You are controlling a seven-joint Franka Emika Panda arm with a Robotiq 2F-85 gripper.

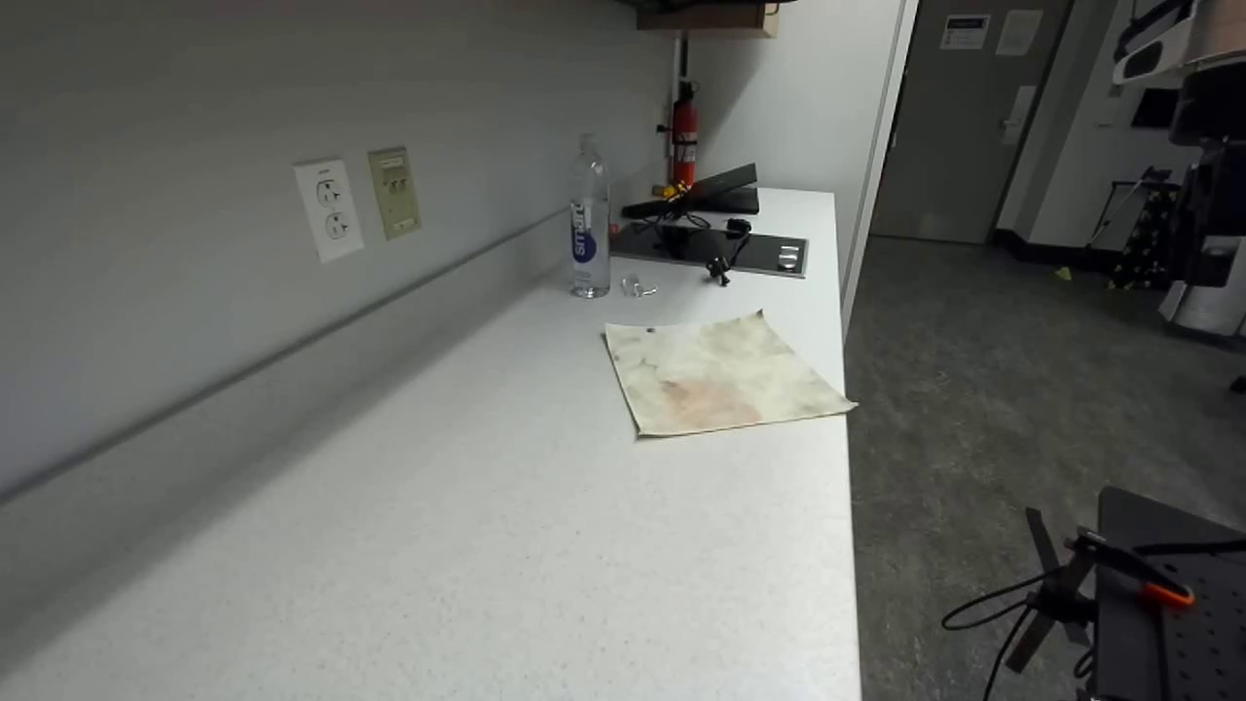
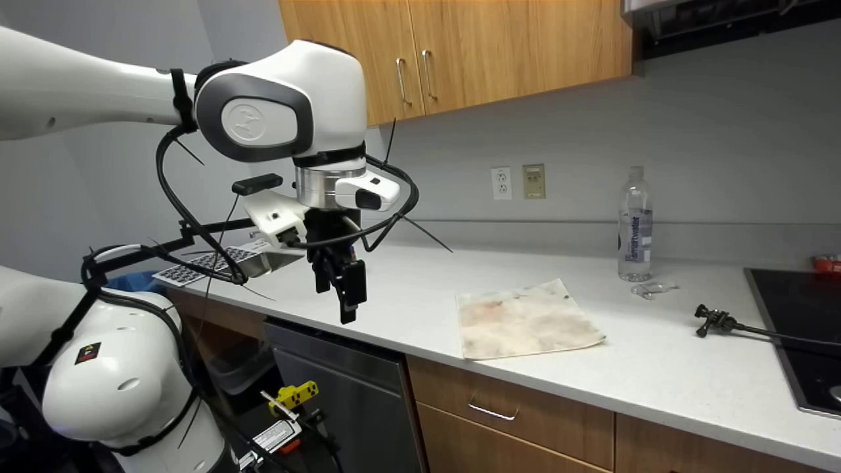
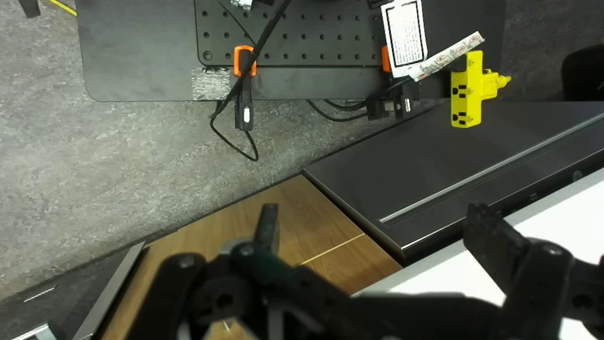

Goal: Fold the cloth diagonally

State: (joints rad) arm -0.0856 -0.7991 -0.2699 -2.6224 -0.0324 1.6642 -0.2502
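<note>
The cloth is thin, pale beige and stained reddish-brown and greenish. It shows in both exterior views point(image 1: 725, 375) point(image 2: 525, 322), spread flat as a rough square on the white counter. Its corners curl up slightly, and one corner reaches the counter's front edge. The cloth is out of the wrist view. My gripper point(image 2: 336, 303) hangs in the air in front of the counter edge, well to the side of the cloth and apart from it. In the wrist view its fingers point(image 3: 374, 211) stand wide apart with nothing between them.
On the white counter point(image 1: 487, 565) a water bottle point(image 2: 635, 226) stands behind the cloth. A small clear plastic piece point(image 2: 654, 288) lies beside the bottle. A black mount with cable point(image 2: 716, 320) lies near the dark cooktop point(image 2: 788, 328). Wooden cabinets point(image 2: 460, 62) hang above.
</note>
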